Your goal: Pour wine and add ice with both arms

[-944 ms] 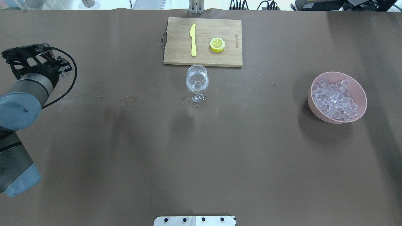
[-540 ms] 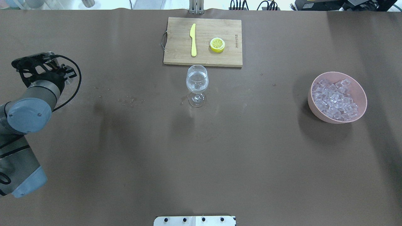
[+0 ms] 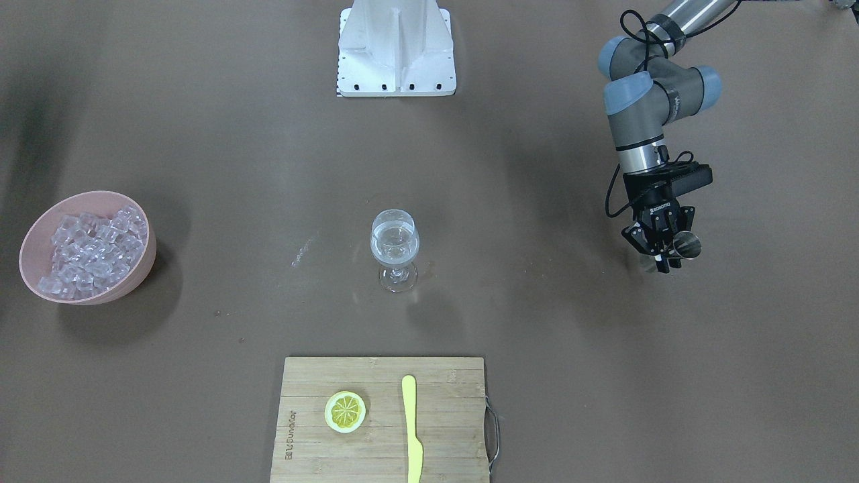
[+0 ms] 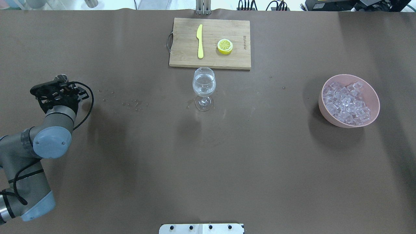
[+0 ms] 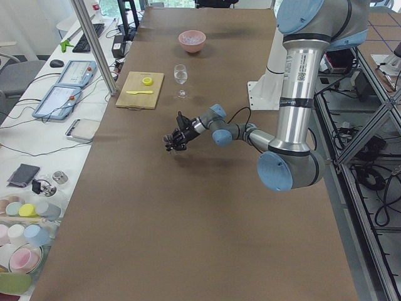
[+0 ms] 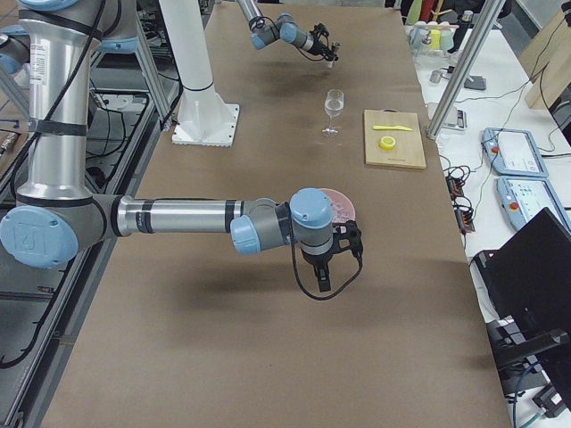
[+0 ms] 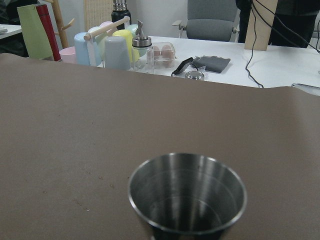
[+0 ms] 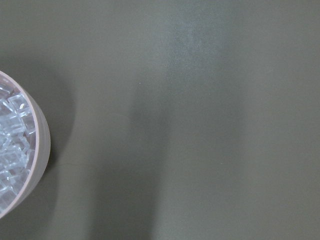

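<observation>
My left pincer (image 3: 666,255) grips a steel cup (image 3: 687,245), front view's right. Right pincer (image 6: 323,283): empty; whether open or shut, I cannot tell. Wine (image 3: 394,245) is in the centre glass (image 3: 397,279), ice (image 3: 90,251) in the left bowl (image 3: 149,260).

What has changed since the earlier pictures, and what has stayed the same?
The left gripper, shut on the metal cup, has moved down toward the table. The wine glass, the bowl of ice and the cutting board stayed in place.

Whitish ice (image 4: 346,102), pink bowl (image 4: 371,89), yellow knife (image 4: 200,42), brown table (image 4: 208,162).
</observation>
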Robot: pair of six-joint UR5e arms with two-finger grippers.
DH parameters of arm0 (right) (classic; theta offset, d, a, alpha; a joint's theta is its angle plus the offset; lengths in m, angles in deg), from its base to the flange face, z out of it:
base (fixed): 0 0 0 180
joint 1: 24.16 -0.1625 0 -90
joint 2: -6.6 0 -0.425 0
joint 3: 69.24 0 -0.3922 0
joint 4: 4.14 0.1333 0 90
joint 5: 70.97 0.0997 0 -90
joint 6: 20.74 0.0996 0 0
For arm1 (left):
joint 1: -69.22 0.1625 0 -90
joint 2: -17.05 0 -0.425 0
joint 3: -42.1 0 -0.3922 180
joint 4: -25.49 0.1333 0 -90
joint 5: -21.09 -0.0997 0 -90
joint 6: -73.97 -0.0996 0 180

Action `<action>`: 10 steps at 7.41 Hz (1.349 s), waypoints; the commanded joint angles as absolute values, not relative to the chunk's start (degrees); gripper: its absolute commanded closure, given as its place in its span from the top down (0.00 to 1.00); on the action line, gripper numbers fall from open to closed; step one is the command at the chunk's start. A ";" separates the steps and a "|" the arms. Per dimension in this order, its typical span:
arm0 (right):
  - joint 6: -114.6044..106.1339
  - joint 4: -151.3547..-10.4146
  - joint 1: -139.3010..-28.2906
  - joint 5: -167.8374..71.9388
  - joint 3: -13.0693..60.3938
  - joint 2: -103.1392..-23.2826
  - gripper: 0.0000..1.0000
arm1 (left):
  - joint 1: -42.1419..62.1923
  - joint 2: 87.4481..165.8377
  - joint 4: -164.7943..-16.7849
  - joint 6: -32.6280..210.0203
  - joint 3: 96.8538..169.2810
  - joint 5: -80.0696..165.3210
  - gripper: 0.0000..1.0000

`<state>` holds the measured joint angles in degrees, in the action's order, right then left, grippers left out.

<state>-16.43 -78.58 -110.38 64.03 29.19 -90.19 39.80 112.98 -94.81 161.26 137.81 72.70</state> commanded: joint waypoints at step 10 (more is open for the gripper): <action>-16.43 -78.58 -110.38 63.94 29.19 -90.08 1.00 | 40.57 112.67 -95.54 158.43 138.07 72.07 0.92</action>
